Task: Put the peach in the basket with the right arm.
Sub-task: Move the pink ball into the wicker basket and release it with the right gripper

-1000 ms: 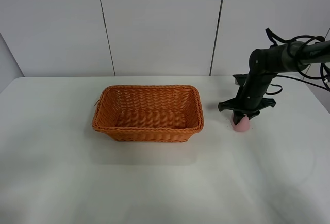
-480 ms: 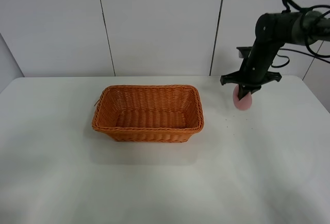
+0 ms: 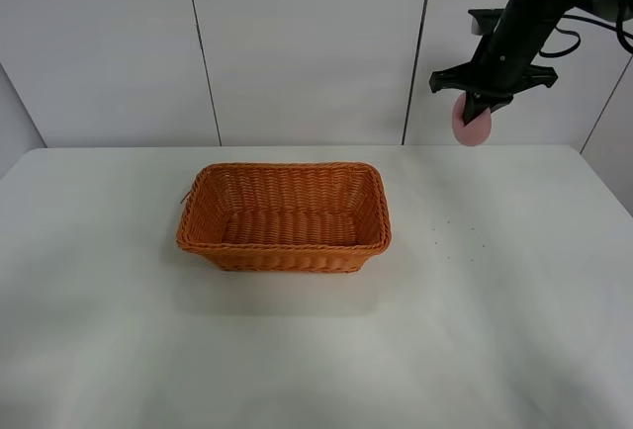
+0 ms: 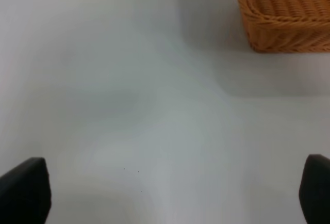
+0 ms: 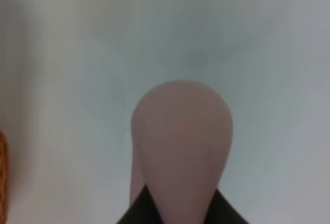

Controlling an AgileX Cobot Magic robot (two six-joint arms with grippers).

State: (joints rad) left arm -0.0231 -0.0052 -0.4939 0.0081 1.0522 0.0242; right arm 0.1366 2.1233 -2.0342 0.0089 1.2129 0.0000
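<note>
**Peach aloft, right of the basket**

Peach [image 3: 473, 125] hangs high above the white table [image 3: 297, 350], pinched at its top by the right gripper [image 3: 476, 111], whose black fingers are clamped on it. It sits well to the right of the wicker basket [image 3: 287, 256] and clear of the rim. The left gripper [image 4: 169, 190] hovers well away from the basket, fingertips wide apart, holding nothing.

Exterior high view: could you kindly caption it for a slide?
Right gripper holds the peach high, right of the basket.
</note>
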